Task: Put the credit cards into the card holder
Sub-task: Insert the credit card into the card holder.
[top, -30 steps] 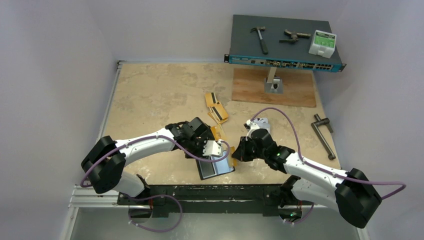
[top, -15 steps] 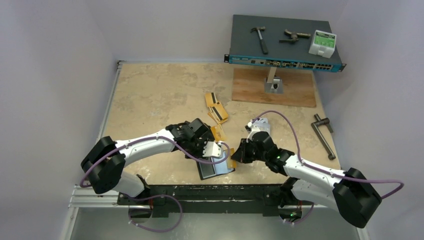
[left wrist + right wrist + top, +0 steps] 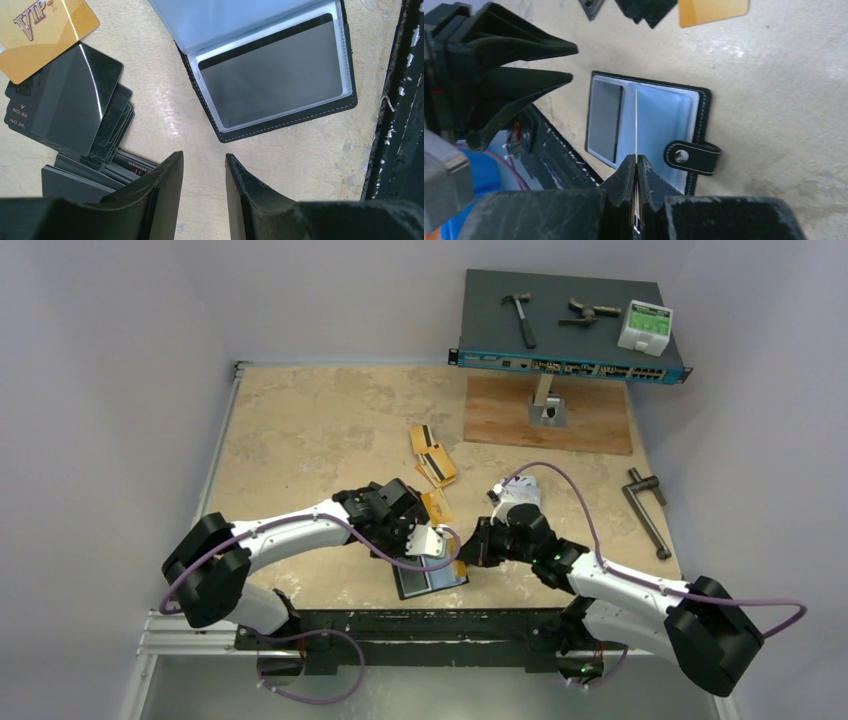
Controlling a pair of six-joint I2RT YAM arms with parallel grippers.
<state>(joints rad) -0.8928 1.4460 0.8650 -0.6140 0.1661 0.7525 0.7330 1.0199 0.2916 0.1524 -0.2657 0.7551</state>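
The black card holder [image 3: 425,582] lies open near the table's front edge, snap tab [image 3: 691,156] to its side. One sleeve holds a grey card with a black stripe [image 3: 275,82]. My right gripper [image 3: 637,159] is shut on a thin card [image 3: 636,122], seen edge-on, standing over the holder's clear sleeves [image 3: 664,120]. In the top view it [image 3: 468,552] is at the holder's right edge. My left gripper [image 3: 204,160] is open and empty, just above the table beside the holder. A gold VIP card [image 3: 45,30] and a stack of dark cards [image 3: 75,107] lie behind it.
More orange cards [image 3: 432,460] lie mid-table. A network switch [image 3: 570,325] carrying tools stands on a wooden board [image 3: 590,420] at the back right. A metal crank [image 3: 648,510] lies at the right. The black front rail [image 3: 395,125] runs just in front of the holder.
My right gripper has moved slightly left with its card, closer over the holder. My left gripper has not moved.
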